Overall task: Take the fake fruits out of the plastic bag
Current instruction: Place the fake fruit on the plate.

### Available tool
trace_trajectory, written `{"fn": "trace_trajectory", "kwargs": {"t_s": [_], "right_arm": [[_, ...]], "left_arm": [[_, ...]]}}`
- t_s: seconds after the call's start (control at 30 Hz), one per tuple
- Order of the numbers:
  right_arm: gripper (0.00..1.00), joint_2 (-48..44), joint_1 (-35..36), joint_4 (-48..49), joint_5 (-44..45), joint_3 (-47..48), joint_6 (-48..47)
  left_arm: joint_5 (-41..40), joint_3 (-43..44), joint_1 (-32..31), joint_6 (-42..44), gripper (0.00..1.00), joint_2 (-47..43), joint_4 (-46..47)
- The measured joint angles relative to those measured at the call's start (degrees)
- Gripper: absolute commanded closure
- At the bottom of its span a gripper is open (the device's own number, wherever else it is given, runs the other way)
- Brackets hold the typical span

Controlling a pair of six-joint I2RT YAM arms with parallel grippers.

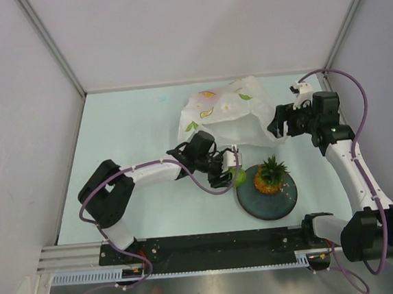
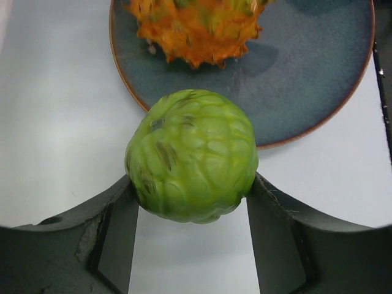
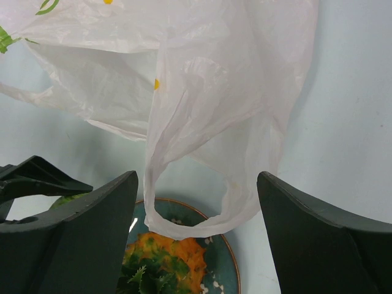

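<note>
The left arm (image 1: 150,170) and right arm (image 1: 353,168) have white shells on the long links and black round housings at the joints. Behind each claw, a thin purple cable (image 1: 364,101) follows the links. The left gripper (image 1: 236,171) has a pale block behind its dark grey, matte, broad fingers (image 2: 116,239). The right gripper (image 1: 277,123) is black, with a small green light (image 1: 334,133) behind it.

Dark blue-grey plate (image 1: 279,207) w/ brown rim on pale table (image 1: 132,125), nr front edge.
</note>
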Motion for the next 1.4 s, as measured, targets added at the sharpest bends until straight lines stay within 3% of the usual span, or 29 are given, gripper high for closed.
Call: {"fn": "trace_trajectory", "kwargs": {"t_s": [0.17,0.3,0.67,0.93,1.07,1.4], "right_arm": [[0.16,0.09,0.0,0.2,0.0,0.0,0.02],[0.15,0.11,0.0,0.22,0.02,0.0,0.11],[0.15,0.81,0.0,0.11,0.11,0.0,-0.24],[0.15,1.99,0.02,-0.2,0.09,0.0,-0.79],[0.15,2.05,0.09,-0.2,0.09,0.02,-0.94],[0.15,2.89,0.13,-0.15,0.09,0.04,-0.9]], "left_arm": [[1.16,5.2,-1.18,3.89,0.99,2.89,-2.89],[1.57,7.52,-1.46,2.14,0.98,4.37,-3.91],[-3.32,0.63,-1.9,-31.82,0.99,3.89,9.2],[-7.08,0.61,-3.78,-41.31,0.94,5.16,12.83],[-8.33,0.61,-4.74,-42.69,0.72,6.62,12.96],[-9.44,1.44,-4.98,-43.23,0.31,7.65,13.62]]}}
